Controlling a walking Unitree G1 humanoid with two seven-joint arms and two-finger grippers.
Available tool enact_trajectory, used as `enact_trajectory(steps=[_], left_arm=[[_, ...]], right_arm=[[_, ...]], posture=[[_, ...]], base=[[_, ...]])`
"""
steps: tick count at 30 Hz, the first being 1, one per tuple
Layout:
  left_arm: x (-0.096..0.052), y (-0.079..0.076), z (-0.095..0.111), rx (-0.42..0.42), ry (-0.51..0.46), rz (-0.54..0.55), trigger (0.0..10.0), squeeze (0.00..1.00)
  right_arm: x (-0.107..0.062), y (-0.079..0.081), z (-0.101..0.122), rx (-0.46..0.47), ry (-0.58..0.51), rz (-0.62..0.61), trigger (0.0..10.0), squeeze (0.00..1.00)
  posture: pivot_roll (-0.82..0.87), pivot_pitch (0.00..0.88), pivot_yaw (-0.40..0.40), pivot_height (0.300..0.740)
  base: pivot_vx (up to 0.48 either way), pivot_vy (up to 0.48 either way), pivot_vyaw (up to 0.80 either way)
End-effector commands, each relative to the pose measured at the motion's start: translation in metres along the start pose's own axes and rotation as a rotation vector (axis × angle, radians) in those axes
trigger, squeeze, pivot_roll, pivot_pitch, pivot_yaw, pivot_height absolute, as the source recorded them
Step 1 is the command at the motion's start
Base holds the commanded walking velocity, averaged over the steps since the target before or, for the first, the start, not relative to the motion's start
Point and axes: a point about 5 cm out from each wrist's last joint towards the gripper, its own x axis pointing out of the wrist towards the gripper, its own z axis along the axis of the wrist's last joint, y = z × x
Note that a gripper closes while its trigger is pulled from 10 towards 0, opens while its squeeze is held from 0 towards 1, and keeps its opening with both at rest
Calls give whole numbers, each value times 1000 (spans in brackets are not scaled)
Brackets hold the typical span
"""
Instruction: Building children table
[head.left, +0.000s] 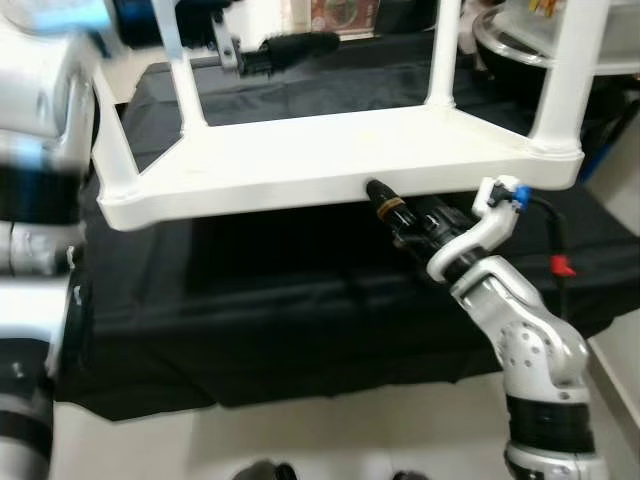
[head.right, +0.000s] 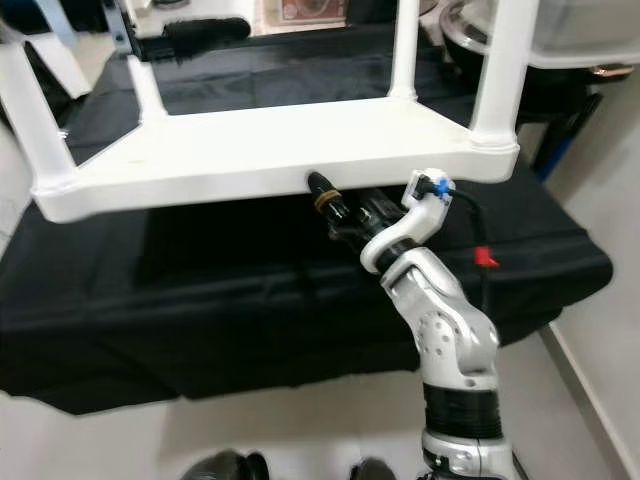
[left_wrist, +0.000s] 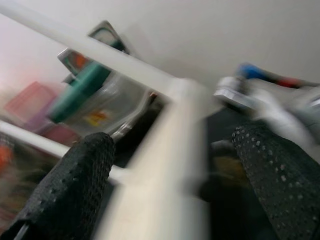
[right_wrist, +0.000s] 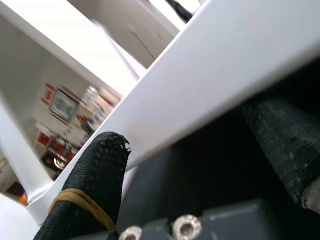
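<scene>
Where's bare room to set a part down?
Free: the black cloth below the white table's near edge, left of the right gripper; also the table's upturned underside between its legs. Crowded: the far right, with stacked containers.

We see the children table (head.left: 330, 160) as smooth, slightly glossy white plastic; the black cloth (head.left: 300, 310) beneath looks matt and wrinkled, and the right end effector (head.right: 322, 190) fingers have dimpled rubbery pads.

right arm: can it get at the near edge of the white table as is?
Probably yes. The right gripper is already at the white table's near edge, one finger tip poking up past the rim, fingers apart either side of it. Nothing else sits between them.
</scene>
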Motion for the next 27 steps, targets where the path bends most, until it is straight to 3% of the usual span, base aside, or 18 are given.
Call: enact_trajectory(steps=[1, 2, 4, 6, 7, 8, 10, 12, 16, 18, 20, 21, 27], left_arm=[[1, -14, -4, -89, -35, 1, 10000, 0], [-2, -38, -22, -239, -67, 43, 10000, 0], [-2, -38, -22, -239, -67, 43, 10000, 0], [-5, -87, -52, -458, -58, 98, 10000, 0], [-5, -87, -52, -458, -58, 98, 10000, 0], [0, -115, -60, -557, -43, 125, 10000, 0], [6, -122, -56, -581, -57, 151, 10000, 0], [8, -124, -53, -586, -69, 165, 10000, 0], [12, -121, -48, -624, -85, 288, 10000, 0], [11, -122, -49, -654, -80, 303, 10000, 0], [9, -124, -46, -657, -75, 319, 10000, 0], [9, -121, -44, -647, -78, 330, 10000, 0], [10, -113, -37, -617, -95, 375, 10000, 0]], right_arm=[[13, 19, 39, -57, -206, 100, 10000, 0], [31, 23, 59, -85, -279, 113, 10000, 0], [31, 23, 59, -85, -279, 113, 10000, 0], [56, 33, 117, -117, -471, 137, 10000, 0], [56, 33, 117, -117, -471, 137, 10000, 0], [59, 38, 164, -158, -609, 121, 10000, 0], [55, 36, 172, -171, -630, 117, 10000, 0], [52, 35, 171, -170, -625, 123, 10000, 0], [43, 22, 120, -196, -455, 115, 10000, 0], [43, 19, 107, -195, -422, 125, 10000, 0], [37, 17, 84, -299, -334, 164, 10000, 0], [32, 16, 74, -304, -293, 176, 10000, 0], [19, 8, 48, -335, -190, 153, 10000, 0]], posture=[[9, 60, 16, 740], [24, 50, 10, 740], [24, 50, 10, 740], [26, 40, 5, 740], [26, 40, 5, 740], [27, 35, 7, 740], [25, 34, -4, 740], [25, 34, -4, 740], [11, 50, 0, 740], [11, 50, 0, 740], [3, 54, 11, 740], [-2, 57, 8, 740], [-9, 55, 6, 740]], base=[[0, 0, 0], [0, 0, 0], [0, 0, 0], [0, 0, 0], [0, 0, 0], [0, 0, 0], [0, 0, 0], [0, 0, 0], [0, 0, 0], [0, 0, 0], [0, 0, 0], [0, 0, 0], [0, 0, 0]])
